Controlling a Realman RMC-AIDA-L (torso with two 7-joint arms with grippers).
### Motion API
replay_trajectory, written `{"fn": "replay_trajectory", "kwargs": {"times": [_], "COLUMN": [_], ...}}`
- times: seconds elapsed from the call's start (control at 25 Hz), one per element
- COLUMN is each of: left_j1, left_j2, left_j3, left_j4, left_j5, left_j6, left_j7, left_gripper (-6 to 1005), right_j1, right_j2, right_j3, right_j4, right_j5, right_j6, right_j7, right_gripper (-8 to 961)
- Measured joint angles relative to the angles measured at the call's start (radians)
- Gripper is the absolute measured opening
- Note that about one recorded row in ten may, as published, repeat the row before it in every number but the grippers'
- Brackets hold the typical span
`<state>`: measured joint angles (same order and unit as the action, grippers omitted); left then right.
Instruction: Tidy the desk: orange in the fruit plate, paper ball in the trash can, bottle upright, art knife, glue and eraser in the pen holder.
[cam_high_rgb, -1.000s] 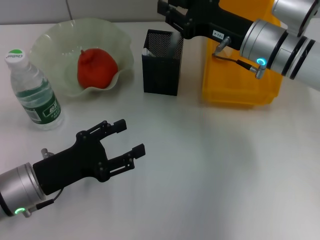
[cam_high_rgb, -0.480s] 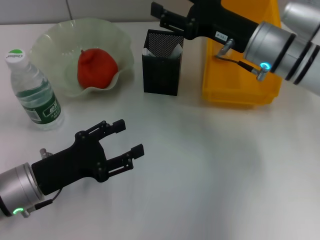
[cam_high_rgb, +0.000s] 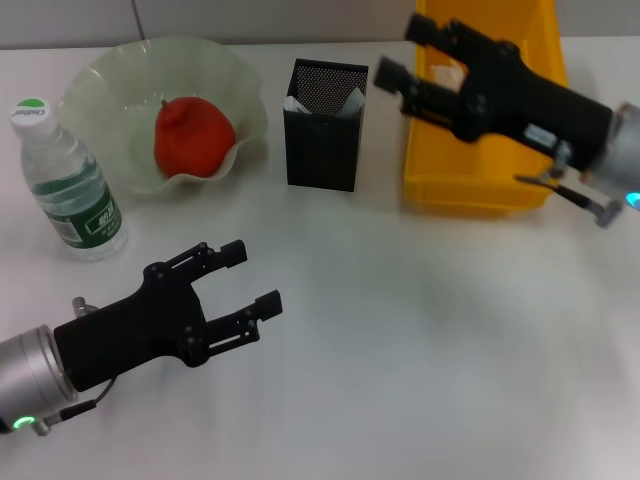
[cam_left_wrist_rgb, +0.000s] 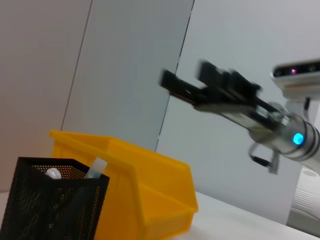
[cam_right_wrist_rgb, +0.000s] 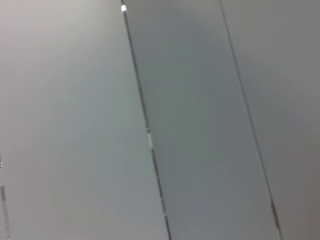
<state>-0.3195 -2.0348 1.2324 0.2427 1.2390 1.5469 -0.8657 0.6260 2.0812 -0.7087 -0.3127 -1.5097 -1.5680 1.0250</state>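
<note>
White worktop (cam_high_rgb: 420, 340). Standing directly on it: fruit plate (cam_high_rgb: 240, 95) far left, bottle (cam_high_rgb: 70, 185) upright just beside it, pen holder (cam_high_rgb: 322, 135) at centre, trash can (cam_high_rgb: 470, 185) to its right. The pen holder's contents appear pale; identity cannot be confirmed.

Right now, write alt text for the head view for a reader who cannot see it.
A white desk with an orange in a pale green fruit plate, an upright bottle beside it, a black pen holder and a yellow trash can. The right end effector, open and empty, hangs by the can; the left end effector hovers open near the front.
</note>
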Motion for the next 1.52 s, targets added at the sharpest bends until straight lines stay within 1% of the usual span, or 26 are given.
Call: {"fn": "replay_trajectory", "kwargs": {"times": [0.04,0.16,0.2,0.24,0.28,0.4,0.48,0.72,0.84,1.24,1.52], "left_j1": [0.001,0.002,0.003,0.003,0.003,0.004,0.002,-0.004,-0.008,-0.019,-0.02], "left_j2": [0.006,0.013,0.021,0.022,0.024,0.032,0.04,0.06,0.07,0.09,0.094], "left_j3": [0.001,0.001,0.002,0.002,0.002,0.002,0.002,-0.003,-0.002,-0.001,-0.001], "left_j4": [0.0,0.001,0.001,0.001,0.001,0.002,0.003,0.008,0.028,0.03,0.041], "left_j5": [0.002,0.003,0.015,0.019,0.027,0.059,0.074,0.106,0.135,0.15,0.161], "left_j6": [0.014,0.023,0.03,0.031,0.033,0.044,0.057,0.101,0.113,0.127,0.136], "left_j7": [-0.002,-0.002,-0.001,-0.001,-0.001,-0.001,-0.001,0.007,0.002,-0.012,-0.024], "left_gripper": [799,799,799,799,799,799,799,799,799,798,799], "right_j1": [-0.017,-0.072,-0.095,-0.104,-0.104,-0.111,-0.112,-0.11,-0.112,-0.115,-0.112], "right_j2": [-0.001,-0.007,-0.012,-0.015,-0.015,-0.026,-0.029,-0.029,-0.022,-0.019,-0.019], "right_j3": [-0.014,-0.08,-0.106,-0.11,-0.11,-0.107,-0.107,-0.114,-0.115,-0.115,-0.115], "right_j4": [-0.017,-0.068,-0.086,-0.092,-0.092,-0.097,-0.097,-0.097,-0.098,-0.091,-0.091], "right_j5": [0.0,-0.006,-0.034,-0.056,-0.056,-0.138,-0.199,-0.347,-0.386,-0.397,-0.398], "right_j6": [-0.008,-0.031,-0.052,-0.063,-0.063,-0.095,-0.112,-0.129,-0.129,-0.125,-0.129], "right_j7": [0.014,0.056,0.071,0.079,0.079,0.093,0.095,0.08,0.037,0.007,0.007], "right_gripper": [780,781,782,782,783,783,783,782,782,782,783]}}
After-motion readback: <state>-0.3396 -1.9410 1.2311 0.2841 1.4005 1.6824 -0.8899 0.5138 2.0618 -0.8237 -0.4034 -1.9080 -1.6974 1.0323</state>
